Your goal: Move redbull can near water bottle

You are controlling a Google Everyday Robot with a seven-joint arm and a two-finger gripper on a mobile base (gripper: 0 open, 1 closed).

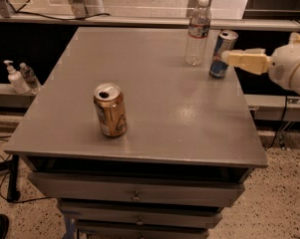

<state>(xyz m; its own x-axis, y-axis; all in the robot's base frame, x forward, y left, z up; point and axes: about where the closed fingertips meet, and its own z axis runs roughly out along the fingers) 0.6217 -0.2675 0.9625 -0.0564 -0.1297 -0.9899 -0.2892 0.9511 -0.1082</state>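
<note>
The redbull can (222,54), slim, blue and silver, stands upright near the table's far right edge. The water bottle (198,31), tall and clear with a white cap and a red-and-white label, stands just to its left with a small gap between them. My gripper (229,58) comes in from the right on a white arm (291,66). Its cream tip is at the can's right side, at mid height. I cannot tell whether it touches the can.
A wider gold-tan can (109,109), opened, stands on the grey table (179,118) left of the middle. The table has drawers (134,195) below. Two small bottles (20,77) sit on a low shelf to the left. A rail (139,20) runs behind the table.
</note>
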